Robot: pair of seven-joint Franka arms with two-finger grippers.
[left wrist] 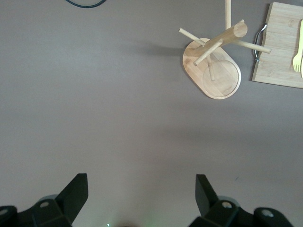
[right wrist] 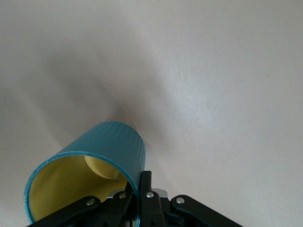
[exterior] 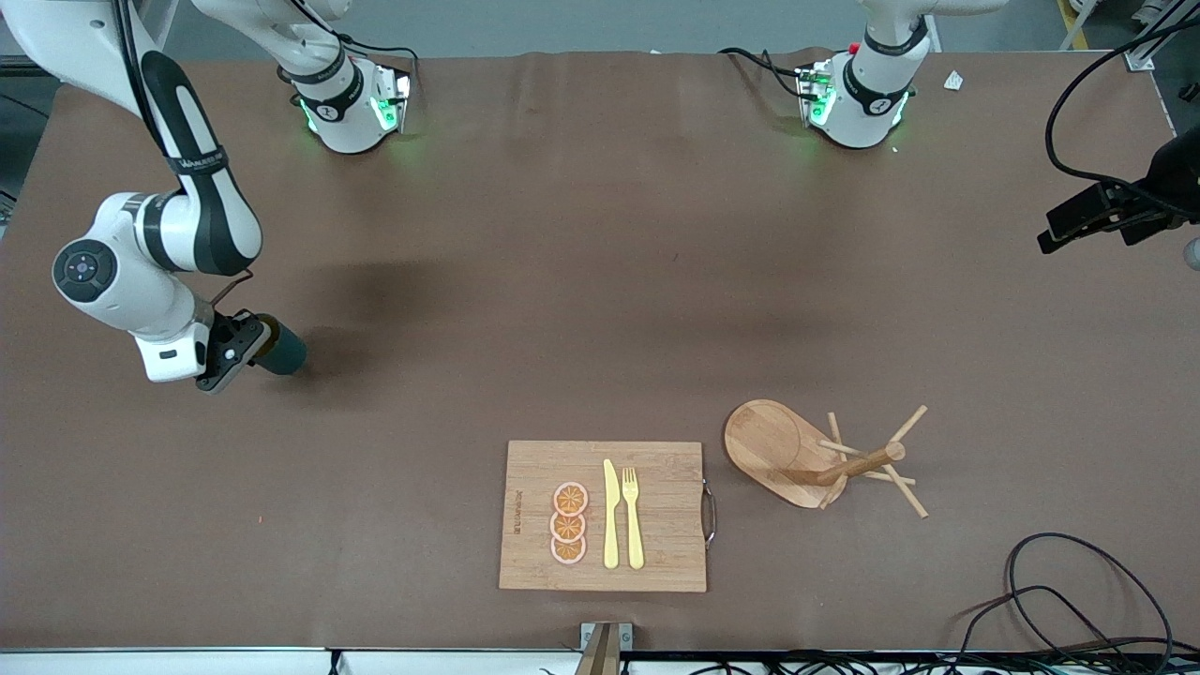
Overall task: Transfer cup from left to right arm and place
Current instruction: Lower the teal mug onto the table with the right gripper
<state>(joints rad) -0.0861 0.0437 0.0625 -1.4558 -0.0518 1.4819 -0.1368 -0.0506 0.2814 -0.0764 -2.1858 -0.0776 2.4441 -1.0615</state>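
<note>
While the right gripper (exterior: pixel 246 349) clamps the tilted teal cylindrical cup's (exterior: pixel 281 349) rim, a thin hold risks slipping; left gripper (left wrist: pixel 141 193), open, waits.

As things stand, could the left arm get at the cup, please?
Probably not directly: the cup is clamped in the right gripper at the right arm's end of the table, while the left gripper hangs open over bare table near the wooden mug stand.

The brown table (exterior: pixel 581 281) carried a cutting board (exterior: pixel 534 473), with a wooden mug tree (exterior: pixel 806 455) just beside it.
</note>
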